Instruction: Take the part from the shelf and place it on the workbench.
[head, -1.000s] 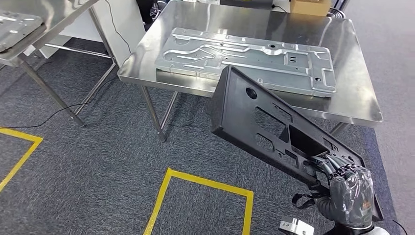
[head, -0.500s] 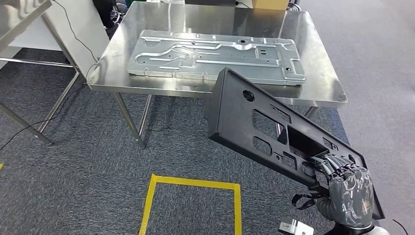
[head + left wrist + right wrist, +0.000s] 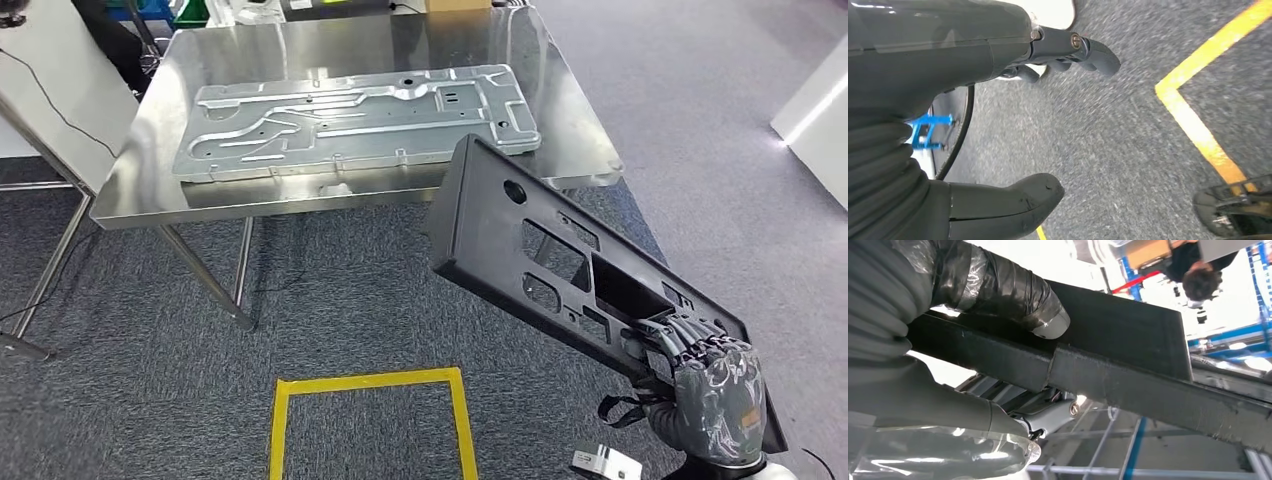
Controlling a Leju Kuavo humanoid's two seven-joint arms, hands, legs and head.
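A long black plastic part [image 3: 560, 265] with several cut-outs is held up slantwise over the carpet in front of the workbench. My right hand [image 3: 705, 385] grips its near end at the lower right; the right wrist view shows the thumb and fingers clamped on the part's black edge [image 3: 1128, 375]. The steel workbench [image 3: 150, 190] stands ahead, its near edge just beyond the part's far end. My left hand [image 3: 1013, 115] hangs over the grey carpet with its fingers apart and nothing in it.
A large stamped sheet-metal panel [image 3: 350, 120] lies on the workbench and covers most of its middle. A yellow taped square [image 3: 365, 420] marks the carpet in front of me. A white board [image 3: 50, 80] leans at the left. A person [image 3: 1198, 265] stands in the background.
The whole scene has slid to the left as the camera turned; the workbench now lies a little left of straight ahead. The black part stays in my right hand in the same pose.
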